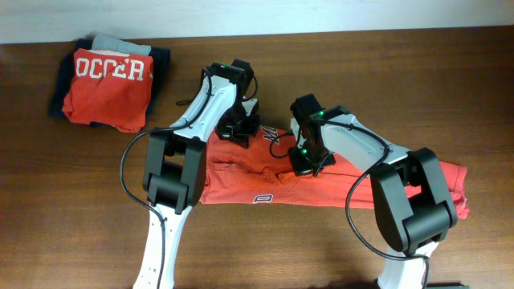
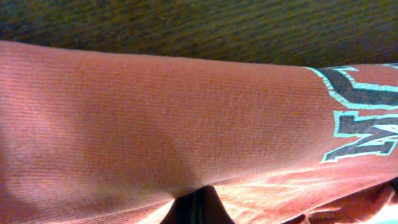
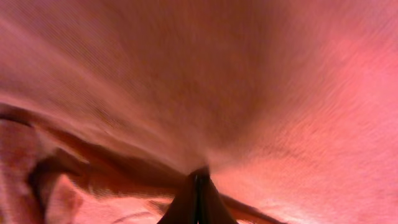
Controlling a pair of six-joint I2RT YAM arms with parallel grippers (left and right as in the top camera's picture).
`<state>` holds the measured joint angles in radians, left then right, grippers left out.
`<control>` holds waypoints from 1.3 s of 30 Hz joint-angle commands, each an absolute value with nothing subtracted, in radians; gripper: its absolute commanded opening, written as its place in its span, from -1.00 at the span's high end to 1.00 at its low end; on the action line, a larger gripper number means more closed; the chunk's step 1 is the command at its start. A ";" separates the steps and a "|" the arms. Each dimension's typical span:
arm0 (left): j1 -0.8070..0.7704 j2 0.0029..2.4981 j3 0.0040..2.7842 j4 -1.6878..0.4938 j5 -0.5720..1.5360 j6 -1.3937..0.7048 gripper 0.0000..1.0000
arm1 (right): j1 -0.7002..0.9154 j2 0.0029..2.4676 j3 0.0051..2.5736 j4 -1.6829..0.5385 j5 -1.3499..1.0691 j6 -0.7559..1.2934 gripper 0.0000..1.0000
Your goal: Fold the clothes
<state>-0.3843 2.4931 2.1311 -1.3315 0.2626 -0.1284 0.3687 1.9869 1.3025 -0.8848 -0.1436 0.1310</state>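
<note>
The brown wooden table (image 1: 72,225) fills the view, with a pale strip (image 1: 321,16) along its far edge. The coral T-shirt (image 1: 241,183) lies bunched from the table's middle to its right side. A folded pile (image 1: 108,80) sits at the table's far left corner. Over the table's middle, the left gripper (image 1: 239,127) and the right gripper (image 1: 307,163) are each closed tight, pinching the T-shirt's cloth.

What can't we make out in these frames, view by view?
- Overhead: left arm and right arm cover the T-shirt's middle and most of its lettering; hem label too small to read.
- Left wrist: lettering cut off by the right edge.
- Right wrist: blurred fabric fills the frame; which part the right gripper pinches is unclear.
</note>
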 commanded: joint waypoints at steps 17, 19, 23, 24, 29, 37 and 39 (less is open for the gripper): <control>-0.383 2.499 2.142 -1.321 0.274 -0.126 0.97 | 0.364 1.879 1.310 -1.166 -0.132 0.128 0.92; -0.384 2.499 2.142 -1.321 0.274 -0.126 0.97 | 0.362 1.867 1.310 -1.136 -0.071 0.142 0.92; -0.384 2.499 2.142 -1.321 0.274 -0.126 0.97 | 0.340 1.874 1.305 -1.066 -0.009 0.147 0.92; -0.384 2.499 2.142 -1.322 0.274 -0.126 0.97 | 0.332 1.878 1.297 -1.044 -0.010 0.148 0.92; -0.384 2.499 2.142 -1.325 0.274 -0.126 0.97 | 0.290 1.893 1.232 -0.936 -0.006 0.158 0.92; -0.384 2.499 2.142 -1.325 0.274 -0.126 0.97 | 0.247 1.893 1.137 -0.894 -0.022 0.158 0.92; -0.384 2.499 2.142 -1.325 0.274 -0.126 0.97 | 0.247 1.893 1.131 -0.940 -0.021 0.158 0.92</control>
